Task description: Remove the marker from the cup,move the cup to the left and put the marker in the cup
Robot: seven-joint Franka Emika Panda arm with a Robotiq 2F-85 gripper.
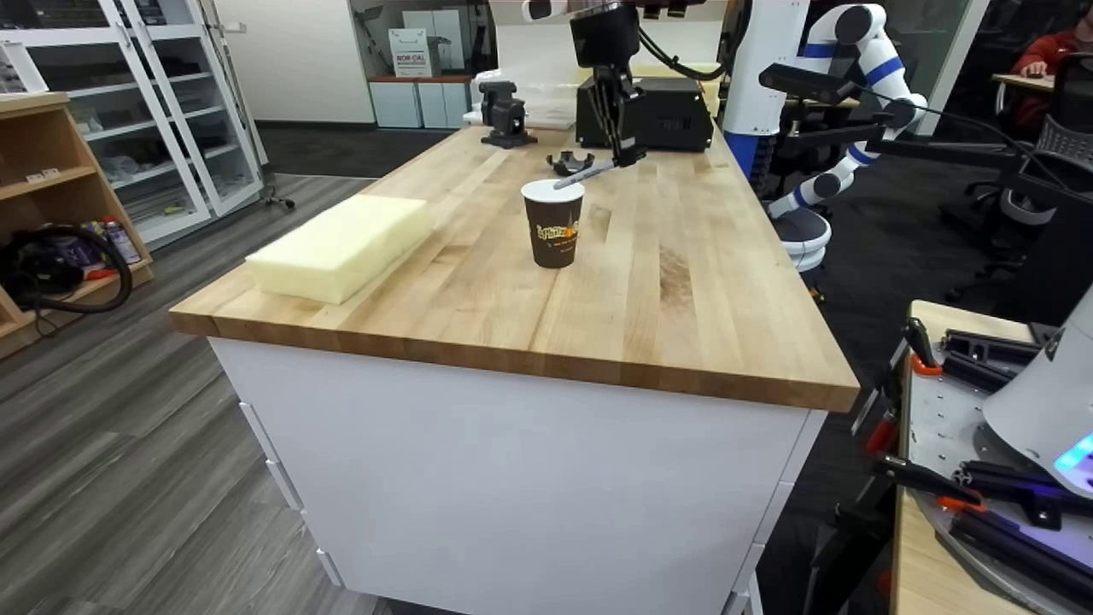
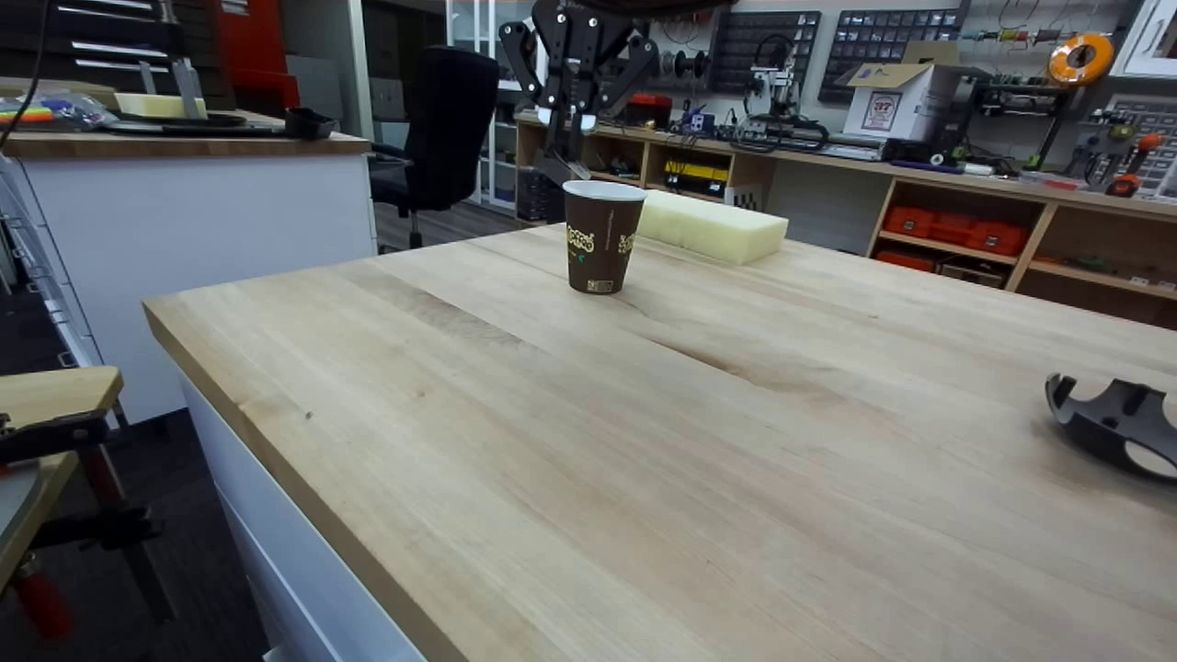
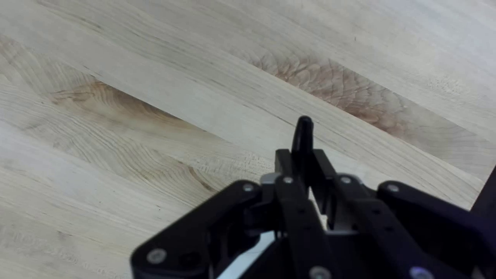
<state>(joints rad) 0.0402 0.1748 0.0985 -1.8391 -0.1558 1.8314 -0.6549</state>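
On the wooden tabletop (image 1: 478, 295) the cup (image 1: 553, 231) stands upright; the gripper (image 1: 629, 156), nearly closed, pinches the marker (image 1: 587, 173) aslant, lower end near the cup's rim, inside or outside unclear. Presumably insertion: best lowered into the cup before release, avoiding a topple.

Pale foam block (image 1: 341, 243) on wooden tabletop (image 1: 700, 333).

On my feeds, a grey plank floor (image 1: 111, 478) meets darker flooring (image 1: 333, 150) near a glass-doored cabinet (image 1: 175, 115) and a white wall (image 1: 295, 64); in an exterior view I see a black office chair (image 2: 451, 129) beyond the worktop (image 2: 515, 423).
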